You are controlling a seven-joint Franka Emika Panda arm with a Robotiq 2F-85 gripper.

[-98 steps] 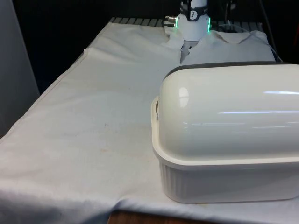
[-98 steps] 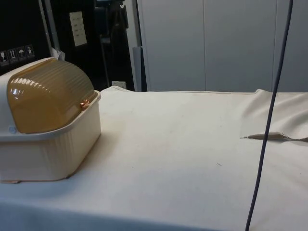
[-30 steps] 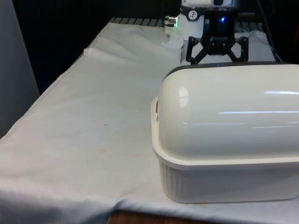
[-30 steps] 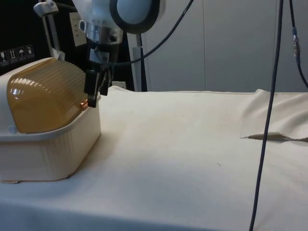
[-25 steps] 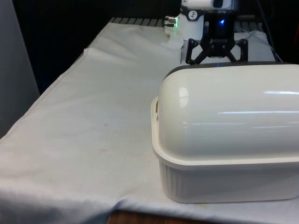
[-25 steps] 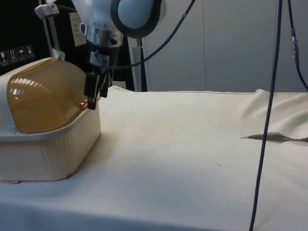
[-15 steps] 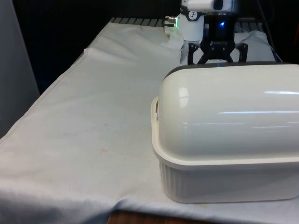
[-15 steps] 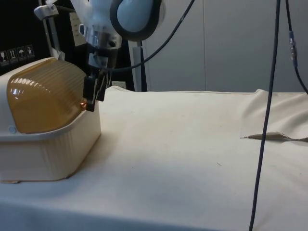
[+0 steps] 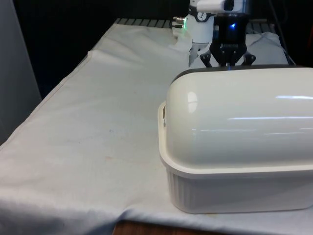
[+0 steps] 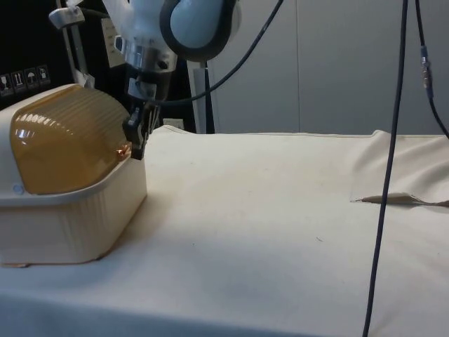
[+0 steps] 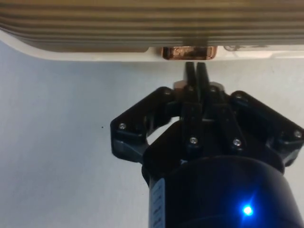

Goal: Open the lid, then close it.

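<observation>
A cream bread box [image 9: 234, 191] stands near the table's front edge, on the front view's right, with its white back turned to that camera. Its ribbed amber roll-top lid [image 10: 66, 140] is down. A small copper handle tab [image 10: 123, 150] sits on the lid's lower edge above the box's base [image 10: 70, 225]. My black gripper [image 10: 135, 144] points down right in front of that tab. The fingers are shut together with nothing between them. In the wrist view the fingertips [image 11: 195, 69] end just short of the handle tab [image 11: 189, 52]. Behind the box, the gripper [image 9: 228, 61] shows above the lid's dark far edge.
The white cloth [image 9: 98, 122] lies bare on the front view's left. A dark cable [image 10: 389, 168] hangs down in the side view's foreground. Behind it the cloth has a raised fold [image 10: 393, 199].
The arm came down in front of the box. Within the last second the fingers closed from wide open to shut beside the handle tab. The lid has not moved.
</observation>
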